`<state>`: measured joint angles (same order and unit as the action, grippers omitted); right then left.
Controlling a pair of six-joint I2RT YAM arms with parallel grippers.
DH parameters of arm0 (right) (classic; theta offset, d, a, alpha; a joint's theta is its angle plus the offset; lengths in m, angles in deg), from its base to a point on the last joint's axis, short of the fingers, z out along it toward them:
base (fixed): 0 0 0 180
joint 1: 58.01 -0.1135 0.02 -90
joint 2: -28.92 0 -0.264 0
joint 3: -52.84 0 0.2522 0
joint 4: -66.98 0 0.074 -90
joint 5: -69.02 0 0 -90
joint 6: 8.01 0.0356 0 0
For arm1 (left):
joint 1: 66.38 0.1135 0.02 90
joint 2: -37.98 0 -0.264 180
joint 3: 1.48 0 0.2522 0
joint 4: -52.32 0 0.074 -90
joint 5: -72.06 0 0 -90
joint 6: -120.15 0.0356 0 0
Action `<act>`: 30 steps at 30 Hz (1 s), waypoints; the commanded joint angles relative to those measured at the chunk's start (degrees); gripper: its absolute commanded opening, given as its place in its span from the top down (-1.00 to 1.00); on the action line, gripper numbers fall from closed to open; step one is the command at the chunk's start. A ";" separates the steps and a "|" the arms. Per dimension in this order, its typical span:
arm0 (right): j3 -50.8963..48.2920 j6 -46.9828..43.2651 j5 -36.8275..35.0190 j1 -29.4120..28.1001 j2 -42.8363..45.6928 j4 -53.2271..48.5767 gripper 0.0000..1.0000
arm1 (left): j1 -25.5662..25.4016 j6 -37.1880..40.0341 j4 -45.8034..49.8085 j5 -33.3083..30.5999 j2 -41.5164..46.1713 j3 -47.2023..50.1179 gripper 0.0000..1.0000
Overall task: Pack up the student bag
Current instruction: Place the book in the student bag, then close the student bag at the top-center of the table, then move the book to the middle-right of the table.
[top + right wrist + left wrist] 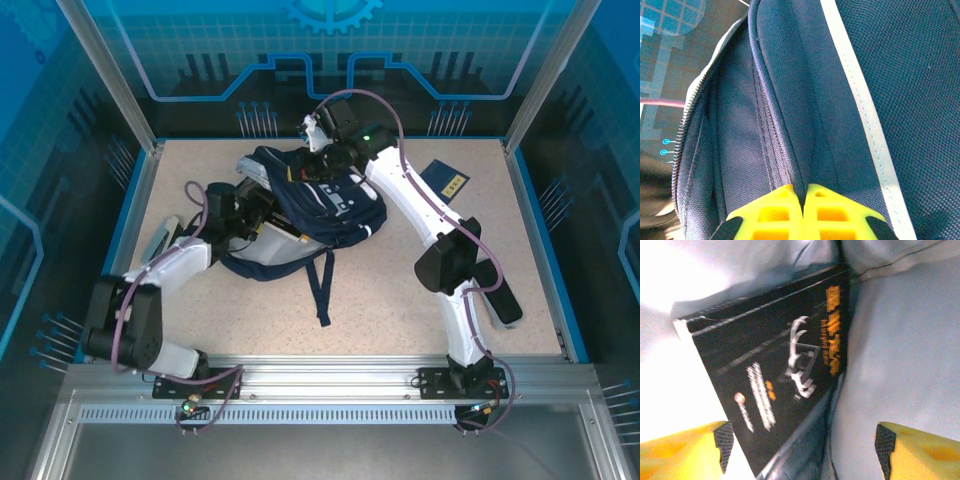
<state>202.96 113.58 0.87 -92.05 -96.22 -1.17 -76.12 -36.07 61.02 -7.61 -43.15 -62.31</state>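
The student bag point(325, 200), navy with a thin white stripe, lies in the middle of the table with its mouth toward the left. My left gripper point(258, 216) reaches into that mouth. In the left wrist view its fingers point(722, 442) stand wide apart, open point(805, 450), with nothing between the pads. Just beyond them a black book point(775, 370) with orange and white lettering lies tilted against the bag's pale lining point(900, 350). My right gripper point(318, 135) is at the bag's far top edge, shut point(803, 192) on a fold of navy fabric point(790, 125) beside the white stripe point(865, 115).
A dark blue booklet point(447, 181) lies on the table at the back right. A pale flat object point(160, 240) sits near the left edge, and a dark flat one point(503, 300) by the right arm. One bag strap point(322, 285) trails toward the front.
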 commanded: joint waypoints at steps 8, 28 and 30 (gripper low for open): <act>-0.87 1.19 -0.12 0.11 -0.36 3.51 1.00 | 5.65 5.98 29.68 -1.62 21.58 -0.71 -0.59; -33.77 -0.66 -31.73 7.78 13.37 9.05 -0.66 | 8.61 27.33 44.28 -1.68 29.10 -8.39 -0.97; -34.85 -0.81 -32.67 11.42 12.78 9.62 -0.63 | 8.60 27.61 44.01 -1.03 28.79 -8.35 -0.97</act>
<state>170.52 113.43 -25.34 -84.79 -82.93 8.77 -67.99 -11.44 104.41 -10.89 -14.38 -68.97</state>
